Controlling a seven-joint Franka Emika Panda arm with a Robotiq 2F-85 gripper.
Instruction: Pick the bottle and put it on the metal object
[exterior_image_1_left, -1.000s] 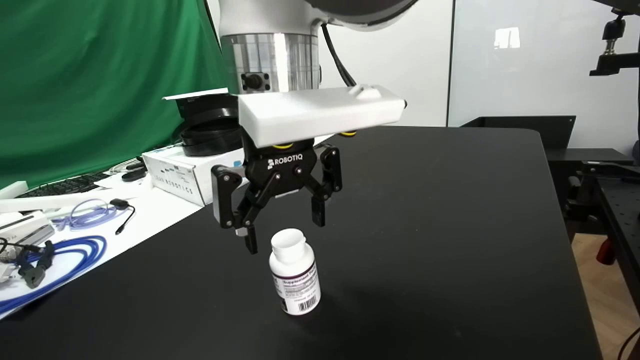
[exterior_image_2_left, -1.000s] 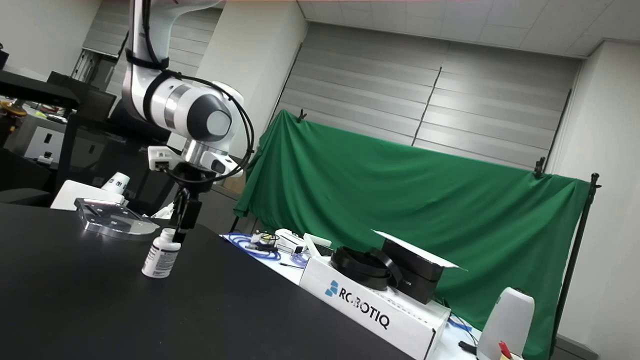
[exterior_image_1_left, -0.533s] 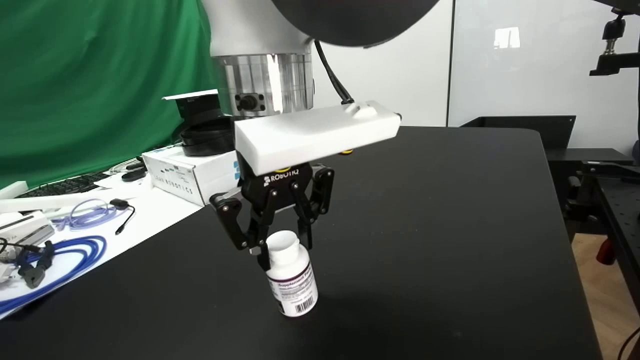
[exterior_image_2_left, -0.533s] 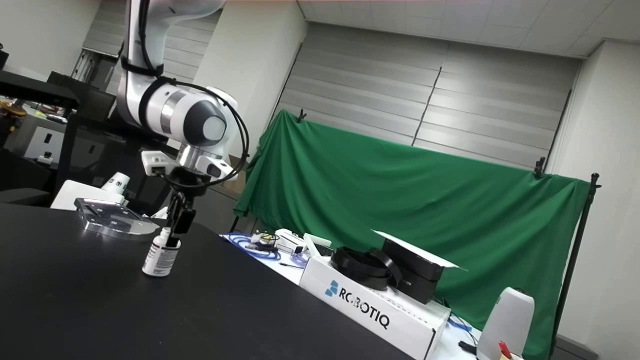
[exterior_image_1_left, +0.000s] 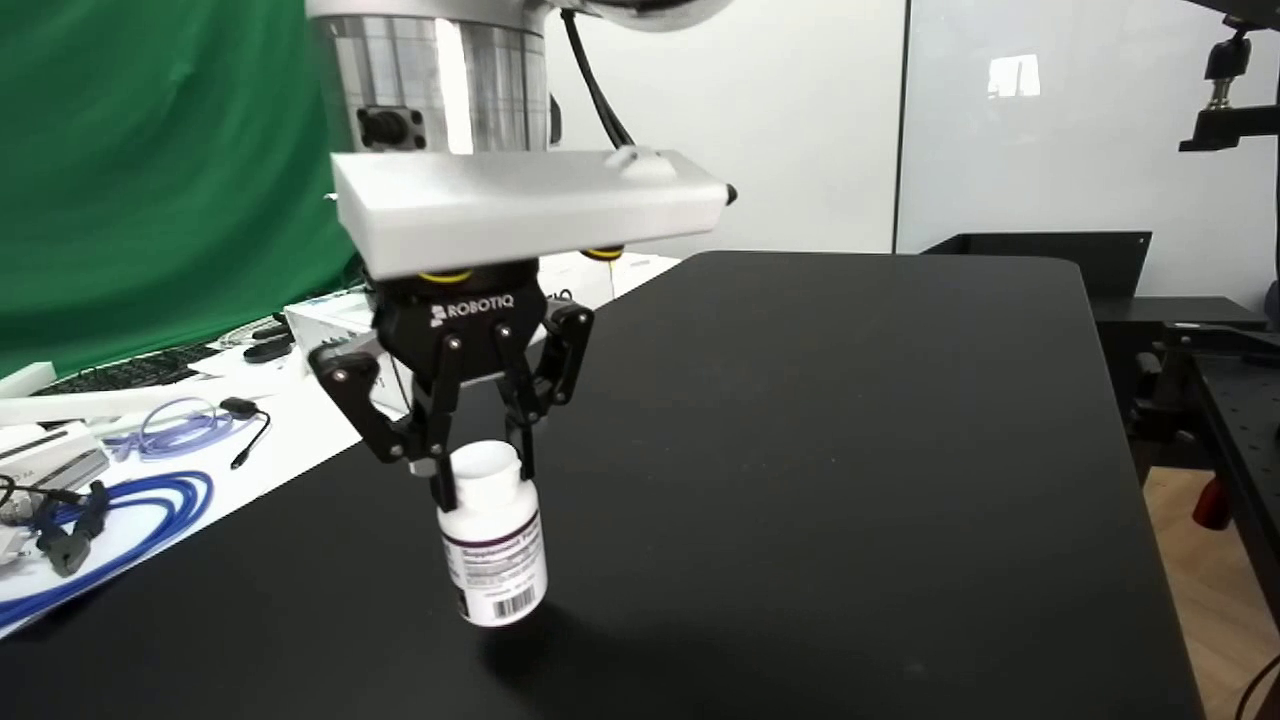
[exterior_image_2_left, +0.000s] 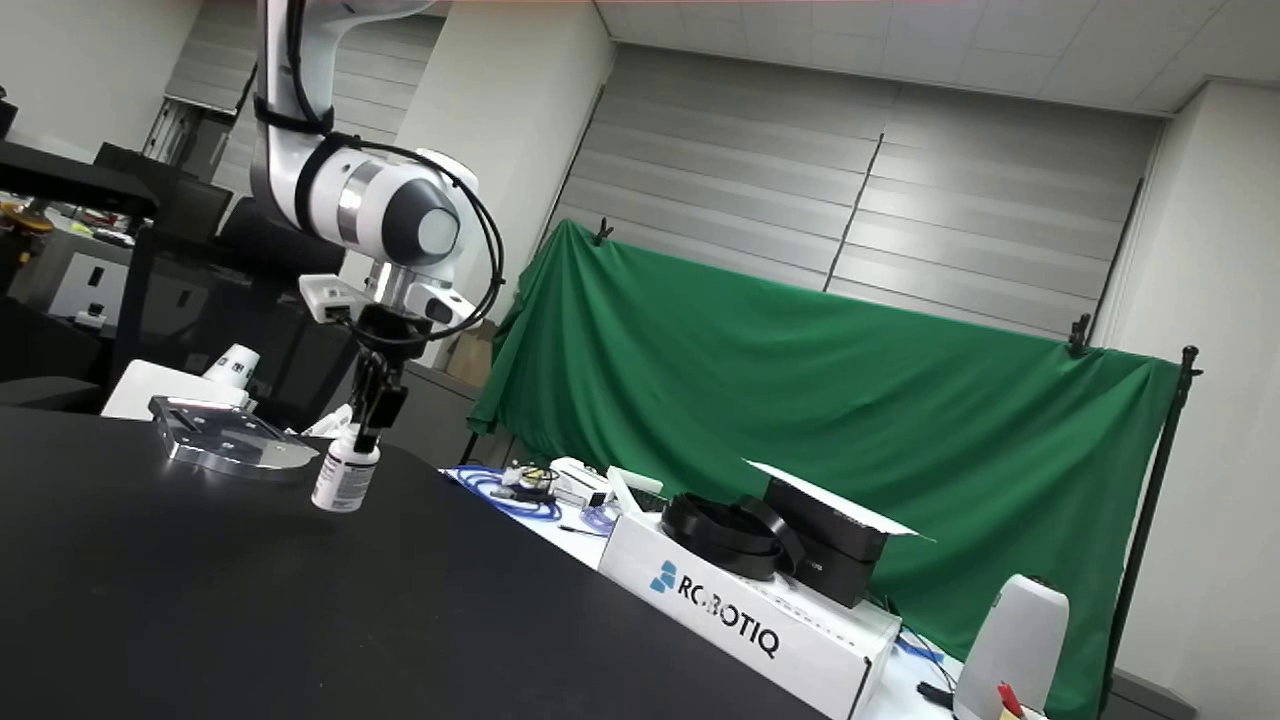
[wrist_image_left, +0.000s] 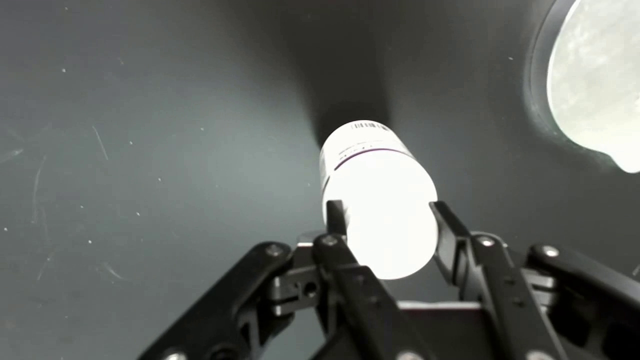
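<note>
Bottle (exterior_image_1_left: 496, 565): white, labelled, upright, gripped by claw (exterior_image_1_left: 487, 474) above desk (exterior_image_1_left: 850, 450)
Metal object (exterior_image_2_left: 232, 440): shiny, on desk, left of bottle in an exterior view

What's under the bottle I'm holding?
Black tabletop, with a dark shadow by the base of the bottle in an exterior view. The spot directly beneath it, and its underside, are hidden by the bottle itself in all views.

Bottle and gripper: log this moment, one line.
gripper: shut on bottle | bottle: neck up, above black table | metal object: bottle not yet on it
</note>
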